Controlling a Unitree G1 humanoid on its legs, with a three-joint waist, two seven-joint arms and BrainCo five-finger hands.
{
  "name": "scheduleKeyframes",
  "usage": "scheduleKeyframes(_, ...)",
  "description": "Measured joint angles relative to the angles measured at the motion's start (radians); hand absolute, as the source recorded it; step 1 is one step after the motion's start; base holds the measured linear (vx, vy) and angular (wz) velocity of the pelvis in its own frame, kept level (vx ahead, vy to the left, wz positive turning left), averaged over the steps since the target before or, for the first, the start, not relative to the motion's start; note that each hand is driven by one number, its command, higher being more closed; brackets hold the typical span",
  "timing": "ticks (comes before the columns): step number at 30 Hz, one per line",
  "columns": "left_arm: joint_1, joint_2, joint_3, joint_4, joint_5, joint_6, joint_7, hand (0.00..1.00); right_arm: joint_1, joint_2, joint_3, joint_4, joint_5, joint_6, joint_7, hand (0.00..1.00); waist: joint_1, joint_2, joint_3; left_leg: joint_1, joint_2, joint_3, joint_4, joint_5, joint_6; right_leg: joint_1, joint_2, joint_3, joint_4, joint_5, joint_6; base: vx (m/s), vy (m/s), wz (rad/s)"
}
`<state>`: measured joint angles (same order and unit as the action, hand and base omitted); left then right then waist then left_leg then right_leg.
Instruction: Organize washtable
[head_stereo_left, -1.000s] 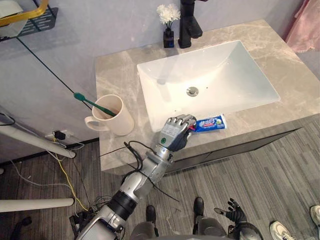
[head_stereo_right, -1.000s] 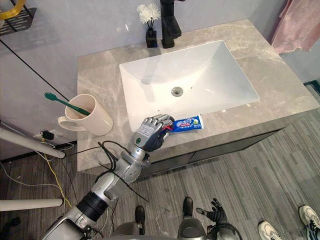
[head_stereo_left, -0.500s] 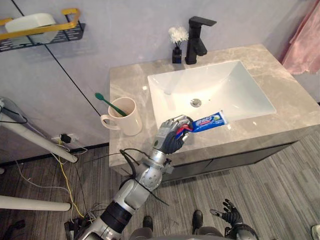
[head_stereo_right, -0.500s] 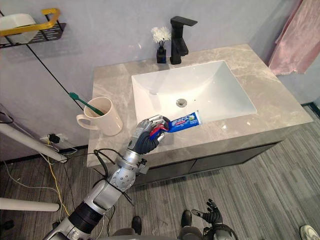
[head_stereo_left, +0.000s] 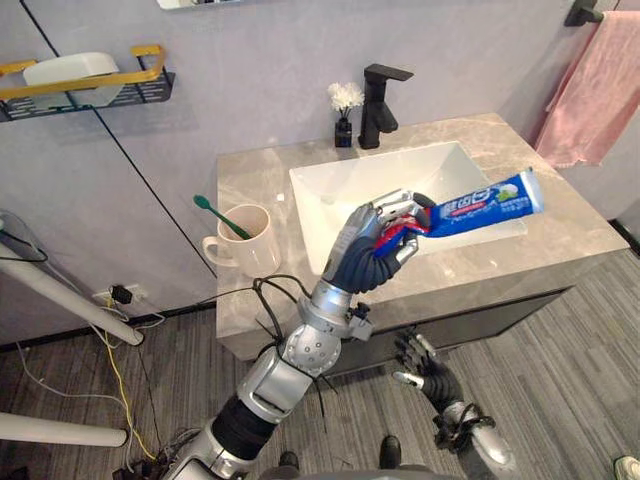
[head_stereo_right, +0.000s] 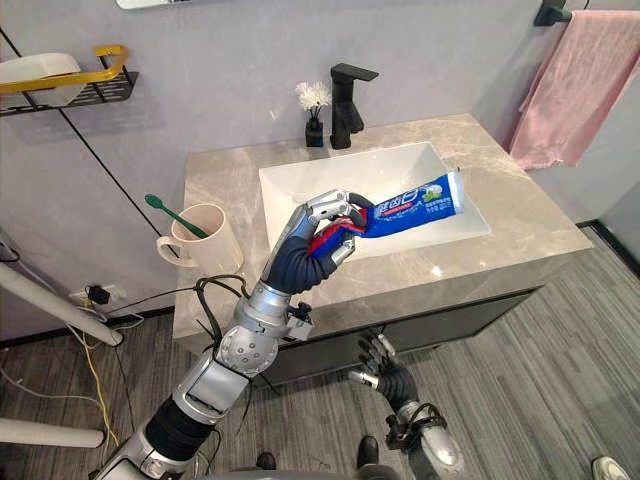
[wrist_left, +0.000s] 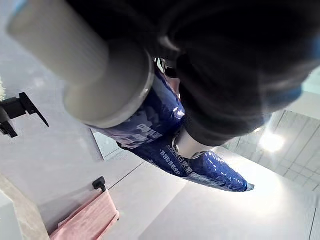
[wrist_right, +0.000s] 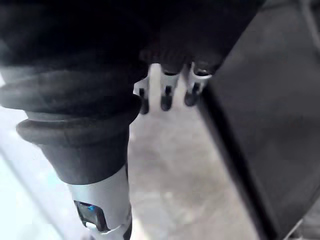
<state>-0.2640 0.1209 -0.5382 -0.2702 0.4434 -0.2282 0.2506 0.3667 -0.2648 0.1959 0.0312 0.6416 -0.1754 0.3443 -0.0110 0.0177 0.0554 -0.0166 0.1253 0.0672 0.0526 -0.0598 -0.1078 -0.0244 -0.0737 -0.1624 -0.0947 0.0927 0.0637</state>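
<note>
Centre frame, the robot's left hand (head_stereo_left: 372, 252) holds a blue toothpaste tube (head_stereo_left: 483, 202) in the air, fingers and thumb curled round its red-printed end. The tube's flat crimped end points toward the right of the frame and tilts slightly upward. The tube hangs clear of the surface, seen over the front edge of the white sink (head_stereo_left: 340, 190) that is set into the grey marble bench (head_stereo_left: 255, 175). In the left wrist view the same tube (wrist_left: 165, 135) runs out past the dark fingertips, with the wall behind it.

At the left of the bench stands a cream mug (head_stereo_left: 250, 245), its handle turned to the frame's left. A green toothbrush (head_stereo_left: 215, 212) leans out of it toward the upper left. At the back edge of the bench, behind the sink, a black tap (head_stereo_left: 378, 95) stands just beside a small dark vase of white flowers (head_stereo_left: 345, 103). A pink towel (head_stereo_left: 590, 90) hangs at the upper right of the frame. On the wall at the upper left, a black shelf with a yellow rail (head_stereo_left: 90, 85) carries a white dish (head_stereo_left: 60, 68).

The right hand (head_stereo_left: 425, 365) hangs at the lower centre of the frame, below the bench's front, fingers (wrist_right: 167, 95) spread, relaxed and holding nothing.
</note>
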Motion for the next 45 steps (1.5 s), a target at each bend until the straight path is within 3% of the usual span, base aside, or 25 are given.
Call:
scheduleKeyframes(3,0.000,0.000,0.001,-0.005,0.000,0.000,-0.034,1.00,0.025,0.002,-0.043,-0.094,0.133,0.032,0.050,0.00,-0.001,0.000,-0.002,0.018,0.000,0.028,-0.001,-0.006,0.007,-0.001,0.000,0.027,0.003,0.003,0.002,-0.01,0.007,-0.26)
scheduleKeyframes(7,0.000,0.001,0.010,-0.048,0.000,-0.001,-0.037,1.00,0.042,0.007,-0.107,-0.200,0.235,0.038,0.070,0.00,-0.004,-0.004,-0.011,0.022,-0.001,0.055,-0.001,-0.011,0.009,-0.015,0.001,0.056,0.003,0.008,0.005,-0.01,0.007,-0.26)
scheduleKeyframes(13,0.000,0.000,0.041,-0.076,0.000,-0.006,-0.031,1.00,-0.010,0.055,-0.154,-0.380,0.378,-0.004,0.064,0.00,-0.002,-0.010,-0.029,0.026,-0.001,0.056,0.000,-0.012,0.011,-0.012,0.000,0.056,0.003,0.012,0.005,-0.01,-0.002,-0.02)
scheduleKeyframes(19,0.001,0.000,0.037,-0.075,-0.001,-0.011,-0.017,1.00,-0.113,0.107,-0.127,-0.414,0.411,-0.090,-0.028,0.00,0.002,-0.017,-0.046,0.023,-0.006,0.026,0.002,-0.011,0.011,0.003,-0.005,0.029,-0.001,0.012,0.006,-0.02,-0.002,0.13)
scheduleKeyframes(26,0.000,-0.002,-0.003,-0.037,-0.003,-0.016,0.016,1.00,-0.205,0.139,-0.037,-0.488,0.422,-0.135,-0.083,0.00,0.017,-0.016,-0.054,0.014,-0.010,0.001,0.003,-0.008,0.013,0.011,-0.009,0.002,-0.002,0.011,0.006,-0.01,-0.004,0.11)
scheduleKeyframes(32,0.000,-0.002,-0.022,0.010,-0.004,-0.014,0.021,1.00,-0.251,0.158,0.032,-0.488,0.430,-0.159,-0.128,0.00,0.024,-0.024,-0.062,0.015,-0.021,-0.012,0.004,-0.006,0.016,0.020,-0.020,-0.009,-0.002,0.009,0.010,-0.01,0.007,0.07)
scheduleKeyframes(39,-0.003,-0.003,-0.048,0.076,-0.010,-0.017,0.064,1.00,-0.297,0.177,0.081,-0.482,0.411,-0.170,-0.187,0.00,0.024,-0.057,-0.084,0.014,-0.023,-0.014,0.004,-0.006,0.016,0.020,-0.023,-0.012,-0.002,0.009,0.010,0.00,0.000,0.00)
scheduleKeyframes(45,-0.027,-0.003,-0.055,0.124,0.000,-0.032,0.078,1.00,-0.300,0.176,0.084,-0.482,0.411,-0.172,-0.213,0.00,0.024,-0.059,-0.085,0.014,-0.025,-0.014,0.004,-0.006,0.017,0.020,-0.025,-0.012,-0.002,0.009,0.011,0.00,0.000,0.00)
